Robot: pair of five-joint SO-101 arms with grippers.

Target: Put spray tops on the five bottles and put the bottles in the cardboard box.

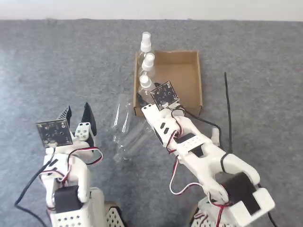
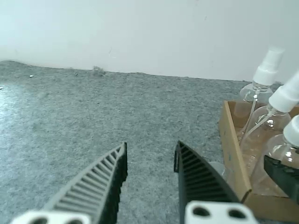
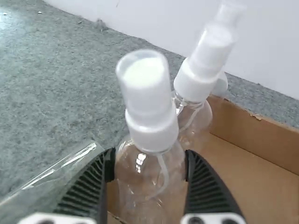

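Three clear bottles with white spray tops stand in a row along the left wall of the cardboard box (image 1: 187, 78). My right gripper (image 1: 143, 98) (image 3: 148, 161) is shut on the nearest one (image 1: 145, 84) (image 3: 147, 140), its fingers against the bottle's sides. The other two capped bottles (image 1: 148, 62) (image 3: 201, 74) stand behind it. Two clear bottles without tops (image 1: 121, 111) (image 1: 130, 140) lie on the carpet left of the box. My left gripper (image 1: 78, 118) (image 2: 149, 161) hangs open over bare carpet, left of those bottles.
Grey carpet covers the table. A small white piece (image 1: 215, 135), perhaps a spray top, sits beside the right arm. A black cable (image 1: 228, 104) runs along the box's right side. A white wall borders the far edge.
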